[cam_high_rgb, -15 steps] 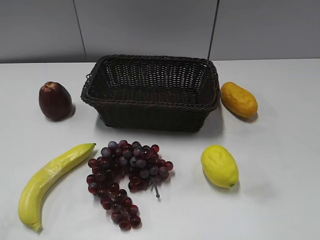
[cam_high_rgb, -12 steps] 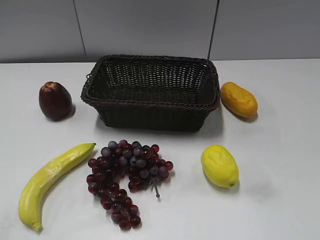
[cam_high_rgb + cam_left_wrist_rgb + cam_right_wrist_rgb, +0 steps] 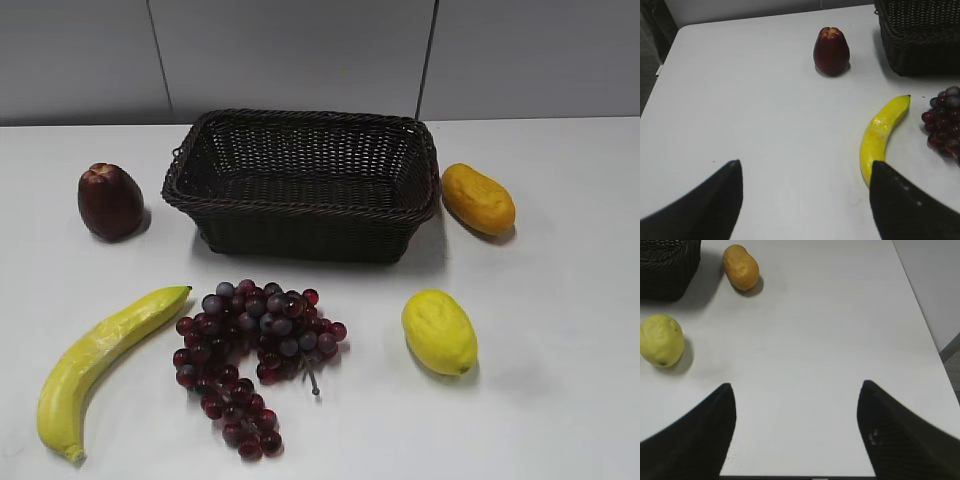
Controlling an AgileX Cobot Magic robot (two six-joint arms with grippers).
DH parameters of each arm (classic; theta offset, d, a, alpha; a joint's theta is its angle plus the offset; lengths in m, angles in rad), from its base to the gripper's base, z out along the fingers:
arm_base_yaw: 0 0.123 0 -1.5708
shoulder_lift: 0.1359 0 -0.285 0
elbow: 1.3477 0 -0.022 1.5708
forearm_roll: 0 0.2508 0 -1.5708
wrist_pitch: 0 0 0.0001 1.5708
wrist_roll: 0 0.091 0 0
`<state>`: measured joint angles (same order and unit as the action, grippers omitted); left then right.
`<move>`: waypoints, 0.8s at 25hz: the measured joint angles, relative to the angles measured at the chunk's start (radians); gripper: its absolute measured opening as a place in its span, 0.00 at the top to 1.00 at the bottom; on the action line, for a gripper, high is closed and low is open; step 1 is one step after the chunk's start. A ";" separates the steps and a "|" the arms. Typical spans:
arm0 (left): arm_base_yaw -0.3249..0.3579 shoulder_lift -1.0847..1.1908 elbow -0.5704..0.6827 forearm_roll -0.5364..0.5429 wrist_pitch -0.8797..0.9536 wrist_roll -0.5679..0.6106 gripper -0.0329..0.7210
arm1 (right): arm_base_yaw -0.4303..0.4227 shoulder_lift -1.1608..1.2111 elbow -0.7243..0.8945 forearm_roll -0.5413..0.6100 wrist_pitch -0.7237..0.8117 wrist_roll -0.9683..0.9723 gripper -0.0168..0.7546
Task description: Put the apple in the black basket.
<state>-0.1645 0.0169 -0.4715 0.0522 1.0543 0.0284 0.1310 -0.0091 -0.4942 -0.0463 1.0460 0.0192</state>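
The dark maroon apple [image 3: 110,202] stands upright on the white table, left of the black basket [image 3: 300,207], apart from it. The basket looks empty. The apple also shows in the left wrist view [image 3: 831,51], far ahead of my left gripper [image 3: 805,165], which is open and empty above the bare table. The basket's corner shows at the top right there [image 3: 920,37]. My right gripper [image 3: 796,386] is open and empty over the table's right part. Neither gripper shows in the exterior view.
A yellow banana [image 3: 95,355] and a bunch of dark grapes [image 3: 250,355] lie in front of the basket. A yellow lemon [image 3: 439,331] lies front right, an orange fruit [image 3: 478,199] right of the basket. The table's right edge [image 3: 925,335] is near my right gripper.
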 joint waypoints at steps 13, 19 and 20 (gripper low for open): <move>0.000 0.182 -0.044 -0.058 -0.282 0.005 0.19 | 0.000 0.000 0.000 0.000 0.000 0.000 0.24; 0.000 0.429 -0.045 -0.106 -0.464 0.007 0.19 | 0.000 0.000 0.000 0.000 0.000 0.000 0.24; 0.000 0.466 -0.050 -0.106 -0.484 0.013 0.19 | 0.000 0.000 0.000 0.000 0.000 0.000 0.24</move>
<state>-0.1645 0.4828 -0.5213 -0.0541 0.5704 0.0409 0.1310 -0.0091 -0.4942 -0.0463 1.0460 0.0192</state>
